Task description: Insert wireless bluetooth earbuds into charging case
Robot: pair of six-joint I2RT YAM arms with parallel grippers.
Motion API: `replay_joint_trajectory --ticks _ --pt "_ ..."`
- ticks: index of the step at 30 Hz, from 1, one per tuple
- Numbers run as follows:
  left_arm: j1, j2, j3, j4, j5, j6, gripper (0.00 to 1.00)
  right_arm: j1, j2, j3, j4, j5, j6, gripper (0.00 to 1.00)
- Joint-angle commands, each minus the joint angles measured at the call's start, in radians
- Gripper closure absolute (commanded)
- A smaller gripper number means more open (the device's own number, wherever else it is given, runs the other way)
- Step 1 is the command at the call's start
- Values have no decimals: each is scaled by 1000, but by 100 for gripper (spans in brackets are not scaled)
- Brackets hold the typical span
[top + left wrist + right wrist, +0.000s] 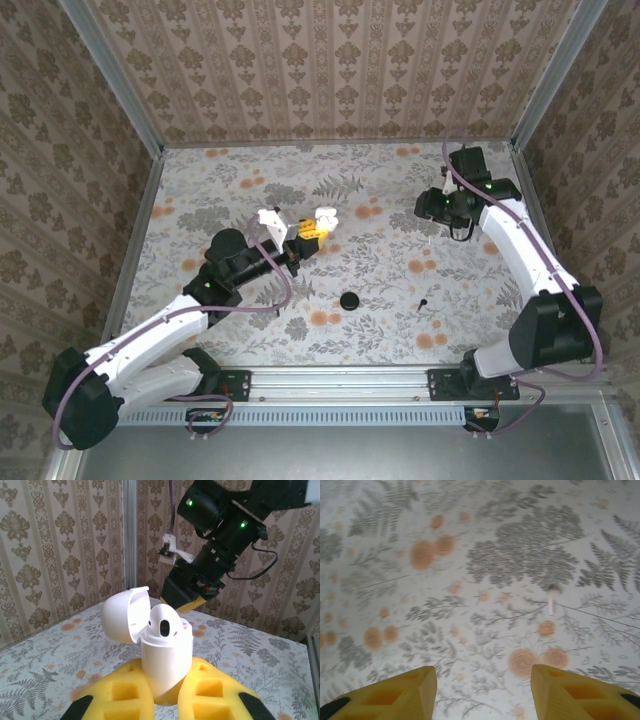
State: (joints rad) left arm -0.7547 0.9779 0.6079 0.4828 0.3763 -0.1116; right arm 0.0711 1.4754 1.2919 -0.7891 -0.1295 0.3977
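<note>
Top external view gives us the floral table [200,190] first, with the left arm [150,345] reaching to its middle and the right arm [520,240] bent toward the far right corner. On the left wrist camera, the left gripper [167,685] has its yellow fingers [120,695] pressed on the charging case [167,655]. The case stands upright between them, its lid [122,615] swung open to one side. A dark oval [164,626] sits in the case's white top; we cannot tell whether it is a bud or an empty socket. The right gripper [484,685] stands spread over bare cloth, nothing between its fingers. A black disc [349,300] lies nearer the bases than the left gripper. One small black earbud [423,301] lies to the right of the disc, well apart from both grippers. Ahead of the right gripper's fingers lies a blurred small white piece [551,602].
</note>
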Motion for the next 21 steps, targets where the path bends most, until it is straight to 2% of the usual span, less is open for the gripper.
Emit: replay_joint_trajectory --ticks 1,13,21 --pt "14 12 -2 8 2 7 100 -56 73 -34 26 -5 17 44" --pt "30 77 18 23 32 8 100 -85 342 -7 102 -64 24 41" --pt "42 103 12 42 48 9 100 -82 432 11 108 -56 6 41"
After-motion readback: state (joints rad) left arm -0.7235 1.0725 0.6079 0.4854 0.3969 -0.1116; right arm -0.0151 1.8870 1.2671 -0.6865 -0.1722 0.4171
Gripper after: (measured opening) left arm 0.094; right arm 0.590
